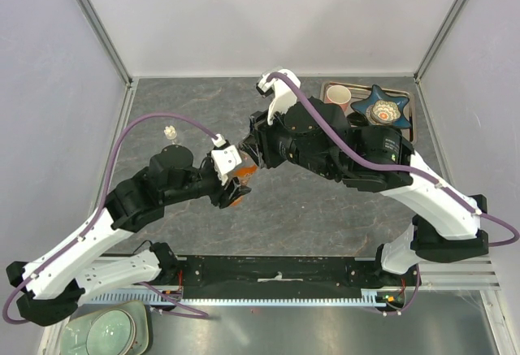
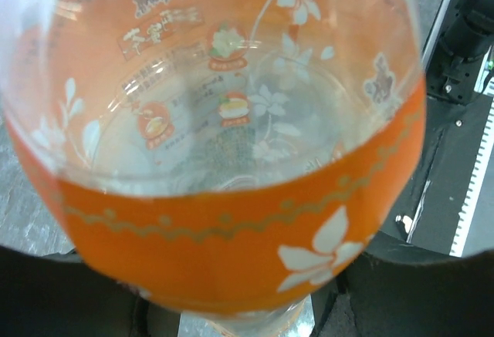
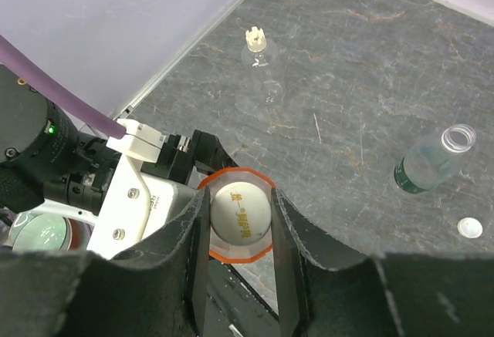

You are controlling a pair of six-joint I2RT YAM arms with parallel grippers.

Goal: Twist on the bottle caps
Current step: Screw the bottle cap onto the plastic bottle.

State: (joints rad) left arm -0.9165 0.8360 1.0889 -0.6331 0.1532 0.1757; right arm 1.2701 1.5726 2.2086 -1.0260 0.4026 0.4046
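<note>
The orange-label bottle (image 2: 231, 252) fills the left wrist view, and my left gripper (image 1: 230, 183) is shut on its body, holding it above the table. On that bottle's neck sits a white cap (image 3: 241, 217), with my right gripper (image 3: 239, 197) shut on it from above, one finger (image 3: 197, 237) on each side. Off to the right stands the clear green-label bottle (image 3: 427, 165), its mouth uncapped, and a loose white cap (image 3: 469, 228) lies beside it. The tiny clear bottle (image 3: 259, 65) (image 1: 170, 132) stands at the back left with a pale top on it.
At the back right, a tray (image 1: 406, 119) holds a pink mug (image 1: 339, 95) and a blue star-shaped dish (image 1: 382, 109). A pale green plate (image 1: 106, 331) sits off the table's near left corner. The right arm (image 1: 341, 148) spans the table's middle.
</note>
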